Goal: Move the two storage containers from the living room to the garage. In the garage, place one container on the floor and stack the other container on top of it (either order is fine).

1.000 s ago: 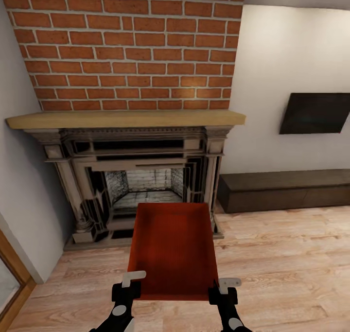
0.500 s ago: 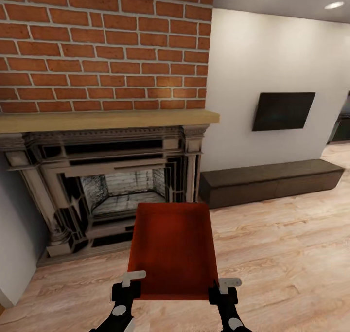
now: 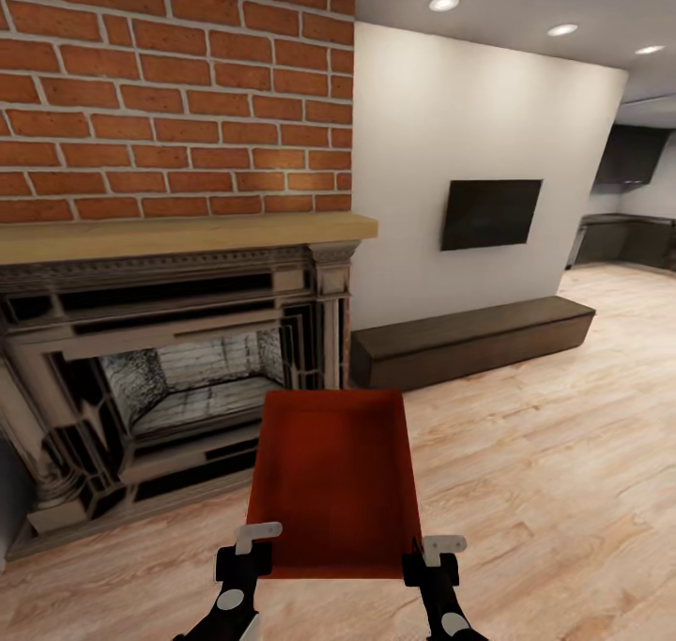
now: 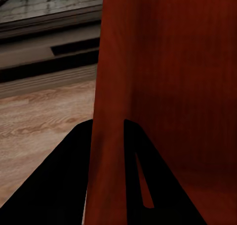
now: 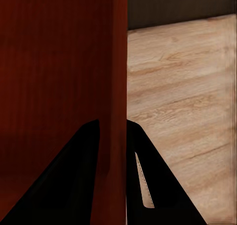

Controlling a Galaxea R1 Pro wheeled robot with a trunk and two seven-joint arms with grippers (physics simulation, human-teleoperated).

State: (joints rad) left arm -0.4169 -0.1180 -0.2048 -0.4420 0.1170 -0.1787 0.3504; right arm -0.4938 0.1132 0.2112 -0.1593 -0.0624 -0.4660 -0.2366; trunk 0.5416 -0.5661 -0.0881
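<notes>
1. Holding one bin (image 3: 333,481) out in front of the trunk, you have it off the wood floor (image 3: 563,453), level, open side up.
2. Your left gripper (image 3: 246,549) is closed on the bin's left wall at the near corner; the left wrist view shows a dark finger (image 4: 64,180) on each side of that thin wall (image 4: 106,136).
3. Your right gripper (image 3: 430,557) is clamped the same way on the right wall, one finger (image 5: 69,180) inside, one outside.
4. The bin hangs over the floor just in front of the fireplace (image 3: 169,359), which stands under the brick (image 3: 169,87).
5. To the right, a dark bench (image 3: 469,341) runs along the white wall beneath a black screen (image 3: 491,214).
</notes>
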